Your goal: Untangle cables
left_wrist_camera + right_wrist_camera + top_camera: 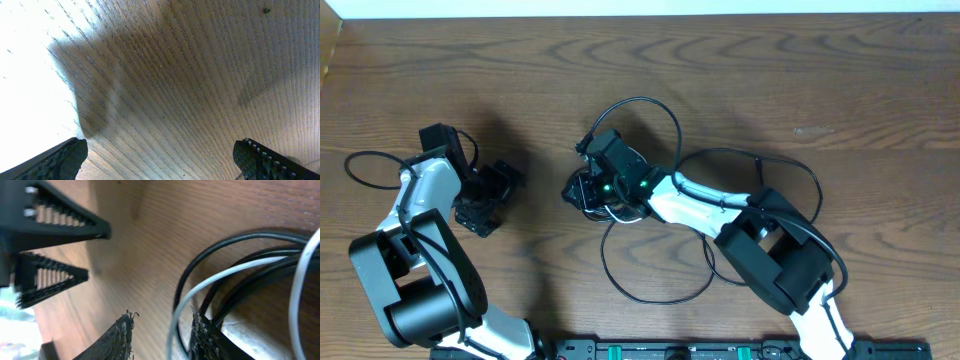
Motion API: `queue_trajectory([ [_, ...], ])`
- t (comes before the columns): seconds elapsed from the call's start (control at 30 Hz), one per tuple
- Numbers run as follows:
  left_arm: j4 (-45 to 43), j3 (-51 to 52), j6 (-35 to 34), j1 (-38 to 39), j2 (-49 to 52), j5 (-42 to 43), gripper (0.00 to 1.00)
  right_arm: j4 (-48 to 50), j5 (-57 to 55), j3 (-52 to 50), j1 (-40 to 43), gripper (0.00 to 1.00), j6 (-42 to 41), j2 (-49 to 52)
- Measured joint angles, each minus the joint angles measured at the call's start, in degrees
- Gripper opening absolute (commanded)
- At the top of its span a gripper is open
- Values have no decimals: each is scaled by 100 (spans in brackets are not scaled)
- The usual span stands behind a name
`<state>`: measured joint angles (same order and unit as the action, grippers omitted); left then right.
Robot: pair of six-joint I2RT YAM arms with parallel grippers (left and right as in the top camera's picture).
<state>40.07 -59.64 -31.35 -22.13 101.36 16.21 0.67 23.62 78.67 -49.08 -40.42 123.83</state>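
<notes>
The cables lie bunched at the middle of the table. Thin black cable (640, 99) loops out above and below the bunch. My right gripper (586, 188) sits low over the bunch's left end. In the right wrist view its fingers (120, 335) stand apart, and the right gripper (162, 325) is open. A white cable (235, 270) and black cable (240, 237) run through the gap, close to the right-hand finger, with nothing clamping them. My left gripper (485, 205) hovers to the left, away from the cables. The left gripper (162, 160) is wide open over bare wood.
A thicker black wire (360, 160) curls from the left arm, and another (812, 185) arcs by the right arm. The left gripper's ribbed fingers (55, 220) show in the right wrist view, just beyond my right gripper. The table's far edge (640, 16) runs along the top.
</notes>
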Motion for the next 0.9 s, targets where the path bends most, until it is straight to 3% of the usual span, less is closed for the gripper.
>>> queue_trajectory([
  [0.27,0,0,0,0,0,0,98,866,372,-4,4,45,-111,424],
  [0.33,0,0,0,0,0,0,98,1161,636,-11,4,34,-122,426],
  [0.47,59,0,0,0,0,4,98,2367,1665,-11,52,1,-142,426],
  [0.63,234,0,-4,-2,0,195,98,3399,2900,2,282,1,-501,426],
  [0.9,306,0,-15,0,0,619,98,2911,3497,2,734,1,-892,426],
])
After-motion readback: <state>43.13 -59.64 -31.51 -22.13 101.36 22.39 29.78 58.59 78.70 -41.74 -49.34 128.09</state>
